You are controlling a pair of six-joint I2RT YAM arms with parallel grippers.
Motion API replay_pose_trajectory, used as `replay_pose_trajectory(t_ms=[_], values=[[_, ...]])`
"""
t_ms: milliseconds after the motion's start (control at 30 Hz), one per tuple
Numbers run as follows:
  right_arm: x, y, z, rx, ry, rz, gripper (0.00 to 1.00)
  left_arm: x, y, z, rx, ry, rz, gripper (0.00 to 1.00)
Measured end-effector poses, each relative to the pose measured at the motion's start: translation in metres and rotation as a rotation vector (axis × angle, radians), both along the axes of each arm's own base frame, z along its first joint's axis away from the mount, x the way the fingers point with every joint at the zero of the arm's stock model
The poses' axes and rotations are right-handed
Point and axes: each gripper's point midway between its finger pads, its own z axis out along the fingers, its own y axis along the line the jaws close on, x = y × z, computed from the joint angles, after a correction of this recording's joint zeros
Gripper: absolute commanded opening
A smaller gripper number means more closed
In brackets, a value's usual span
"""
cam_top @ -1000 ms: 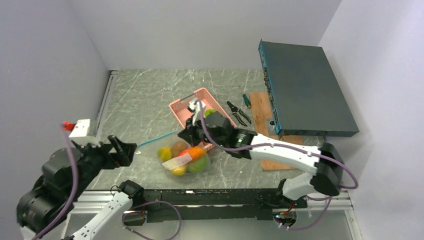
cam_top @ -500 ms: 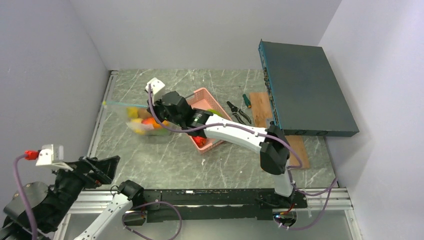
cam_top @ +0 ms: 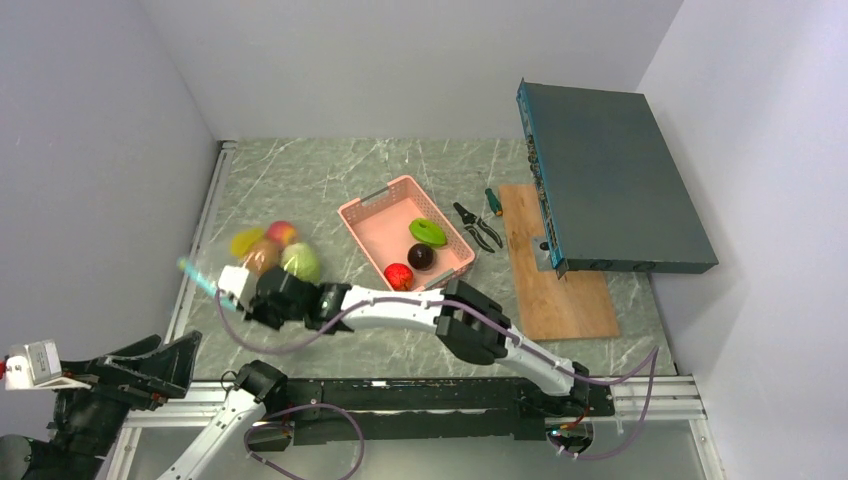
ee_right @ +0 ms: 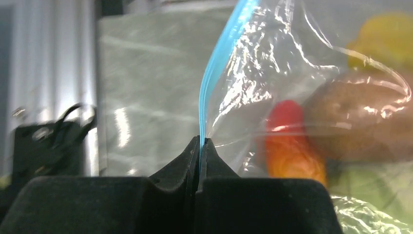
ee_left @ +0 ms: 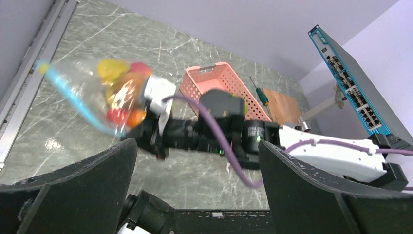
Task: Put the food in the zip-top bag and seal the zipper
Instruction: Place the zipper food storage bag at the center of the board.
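- We looked down on the whole table [cam_top: 330, 170] from high above its near edge.
- Our left wrist view sat high, facing the zip-top bag [ee_left: 119, 95] from afar.
- Our right wrist view pressed close against that same bag.

White arms [cam_top: 390, 297], black joints [cam_top: 470, 325] (purple cables [ee_left: 233, 168])

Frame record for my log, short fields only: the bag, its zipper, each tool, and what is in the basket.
zip-top bag: left side of the table, several food pieces inside
zipper: pinched between the fingers of the right tool
left tool: open, holding nothing, apart from the bag
pink basket: holds a green piece, a dark purple piece and a red piece
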Motion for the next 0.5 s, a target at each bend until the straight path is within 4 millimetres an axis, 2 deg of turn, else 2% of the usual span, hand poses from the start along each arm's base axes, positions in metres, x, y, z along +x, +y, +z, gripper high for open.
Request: replay_pose_trajectory(t_ms=[67,133,200,267,367,433,500], values=[[-0.036,0.001,-0.023,-0.038,0.058,0.069,0.03,0.000,0.001,-0.001,-0.003,0.003,0.003,1.00],[-0.064,-0.002,-0.040,-0.058,0.129,0.118,0.15,0.000,0.000,-0.001,-0.010,0.007,0.003,1.00],[-0.076,-0.010,-0.054,-0.083,0.195,0.136,0.33,0.001,0.000,-0.004,-0.012,0.012,0.002,1.00],[-0.076,-0.018,-0.058,-0.104,0.245,0.122,0.45,0.002,-0.001,-0.009,-0.010,0.021,0.002,1.00],[-0.063,-0.030,-0.045,-0.116,0.287,0.075,0.61,0.006,-0.003,-0.017,-0.006,0.037,0.000,1.00],[-0.052,-0.044,-0.024,-0.112,0.302,0.026,0.68,0.010,-0.005,-0.021,0.002,0.053,-0.001,1.00],[-0.041,-0.064,0.009,-0.097,0.308,-0.028,0.75,0.015,-0.008,-0.026,0.010,0.067,-0.003,1.00]])
